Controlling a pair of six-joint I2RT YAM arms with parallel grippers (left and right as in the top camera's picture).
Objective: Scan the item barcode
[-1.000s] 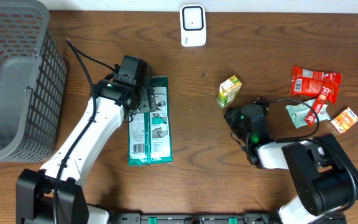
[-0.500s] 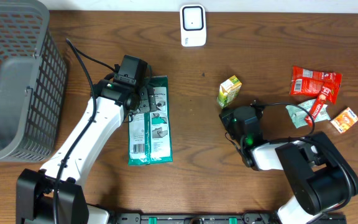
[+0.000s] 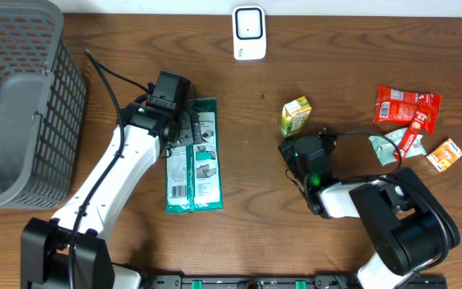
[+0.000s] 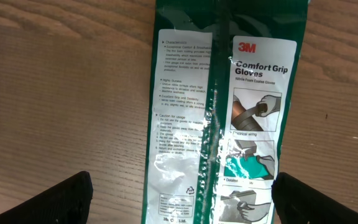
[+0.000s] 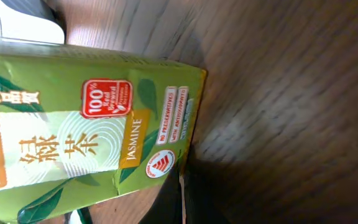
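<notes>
**Presently: nothing lifted, no scan made**

Landmark for all positions is the white scanner (image 3: 249, 32) at the far edge of the table (image 3: 335, 56), overhead view.

Left gripper (image 3: 181, 130): jaws spread wide, hanging over the top end of the glove packet (image 3: 195, 172). The wrist view shows a dark fingertip at each side of the packet with the packet between them. Neither appears to touch it.

Glove packet: flat on the table, printed back panel up, near-left of the scanner and well apart from it. A small striped patch near its lower corner is probably the barcode, but it is too small to confirm.

Right gripper (image 3: 293, 144): jaws closed together, holding nothing, just beside the green tea carton (image 3: 295, 117). The carton is near-right of the scanner, closer to it than the glove packet is.

Other items: basket (image 3: 50, 76) far to the scanner's left, and snack packets (image 3: 406, 104) to its right.

Progress (judgement): early. No item is gripped or presented to the scanner. Which item is meant is not certain, though the open jaws over the glove packet suggest that one. Left to do: close on it, lift it, carry it to the scanner and turn the barcode toward its face.
</notes>
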